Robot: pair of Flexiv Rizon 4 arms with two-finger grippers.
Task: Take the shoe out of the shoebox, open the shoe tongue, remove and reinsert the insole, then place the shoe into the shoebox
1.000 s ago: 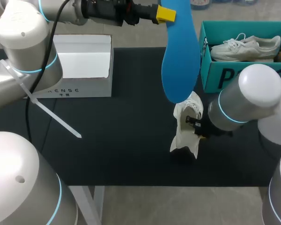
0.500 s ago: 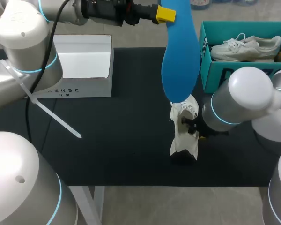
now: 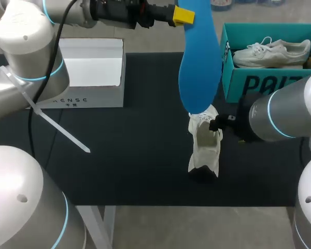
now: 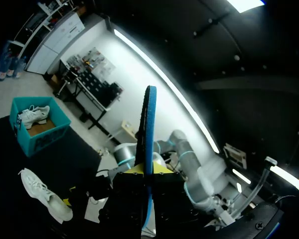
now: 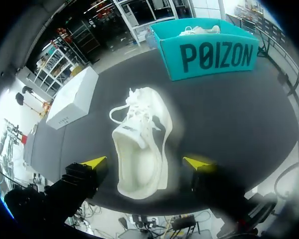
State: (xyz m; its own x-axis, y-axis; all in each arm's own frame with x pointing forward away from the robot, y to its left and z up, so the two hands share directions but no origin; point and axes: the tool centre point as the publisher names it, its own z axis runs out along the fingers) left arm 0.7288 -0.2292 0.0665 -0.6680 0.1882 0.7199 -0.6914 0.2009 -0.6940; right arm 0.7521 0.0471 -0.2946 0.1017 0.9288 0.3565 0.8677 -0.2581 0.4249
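The right arm is swinging round from a raised, bent pose to a flatter reach in from the side, and its right gripper (image 3: 218, 124) is sitting a touch higher against the top of the white shoe (image 3: 203, 148) than a second ago, while the shoe itself is barely shifting on the black table (image 3: 129, 150). In the right wrist view the fingers are standing wide apart, one on each side of the shoe's opening and not pressing on it, so this gripper is holding nothing; the opening is facing straight toward it. The left arm is staying put high above the table, its left gripper (image 3: 182, 15) clamping one end of the blue insole (image 3: 199, 67), which is sticking out far higher than the shoe. Judging from this, the insole is already out and the reinserting step is beginning: the right arm seems to be lining up to steady the shoe or spread it open so the insole can slide back in. The shoe is resting near the table's middle, between the open white box (image 3: 90, 72) and the teal box (image 3: 238, 85) that is holding another shoe; boxing it is yet to come.
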